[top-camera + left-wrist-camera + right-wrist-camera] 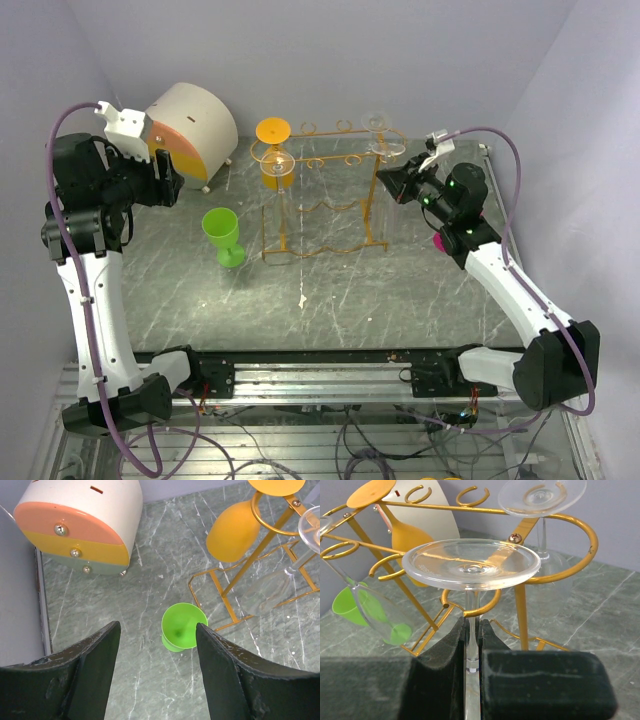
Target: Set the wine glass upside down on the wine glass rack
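Observation:
My right gripper (pixel 472 630) is shut on the stem of a clear wine glass (pixel 471 564), held upside down with its round base uppermost. The stem stands at a small hook of the orange-gold wine glass rack (pixel 521 605); I cannot tell whether it sits inside the hook. In the top view this gripper (pixel 388 178) is at the right end of the rack (pixel 335 207). A second clear glass (pixel 542 495) hangs in the end loop just beyond. My left gripper (pixel 159 626) hangs open above an upright green glass (pixel 182 627), which stands left of the rack (pixel 222 235).
An orange glass (pixel 275 150) hangs upside down at the rack's left end, with a tilted clear glass (pixel 310 525) beside it. A white drum with an orange and yellow face (pixel 190 125) stands at the back left. Walls close in on both sides.

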Robot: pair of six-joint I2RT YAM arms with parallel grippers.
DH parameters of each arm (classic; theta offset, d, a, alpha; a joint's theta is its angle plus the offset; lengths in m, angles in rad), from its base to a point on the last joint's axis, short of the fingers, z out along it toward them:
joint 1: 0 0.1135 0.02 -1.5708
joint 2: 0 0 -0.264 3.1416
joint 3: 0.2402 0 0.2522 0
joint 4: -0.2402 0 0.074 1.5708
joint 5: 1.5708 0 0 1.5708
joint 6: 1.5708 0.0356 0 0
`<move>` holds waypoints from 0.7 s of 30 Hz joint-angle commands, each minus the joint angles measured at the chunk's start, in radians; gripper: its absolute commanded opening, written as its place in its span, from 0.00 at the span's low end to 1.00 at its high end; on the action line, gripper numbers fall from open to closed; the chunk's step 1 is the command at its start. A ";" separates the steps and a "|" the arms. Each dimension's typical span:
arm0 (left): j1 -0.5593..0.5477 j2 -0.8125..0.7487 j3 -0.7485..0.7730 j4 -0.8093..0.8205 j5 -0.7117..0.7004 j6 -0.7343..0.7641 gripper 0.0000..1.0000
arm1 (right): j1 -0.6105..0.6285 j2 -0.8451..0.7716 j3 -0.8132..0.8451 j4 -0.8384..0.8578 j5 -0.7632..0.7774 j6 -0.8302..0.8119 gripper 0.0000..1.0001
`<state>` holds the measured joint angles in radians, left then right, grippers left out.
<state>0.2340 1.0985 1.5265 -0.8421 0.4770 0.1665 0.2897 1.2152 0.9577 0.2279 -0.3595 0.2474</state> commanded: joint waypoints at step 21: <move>0.001 -0.004 -0.021 0.025 0.049 -0.007 0.74 | -0.007 -0.026 -0.086 0.096 0.030 0.026 0.52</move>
<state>0.2340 1.0985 1.5143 -0.8387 0.5014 0.1646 0.2886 1.2129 0.8886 0.2958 -0.3439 0.2806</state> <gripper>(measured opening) 0.738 0.501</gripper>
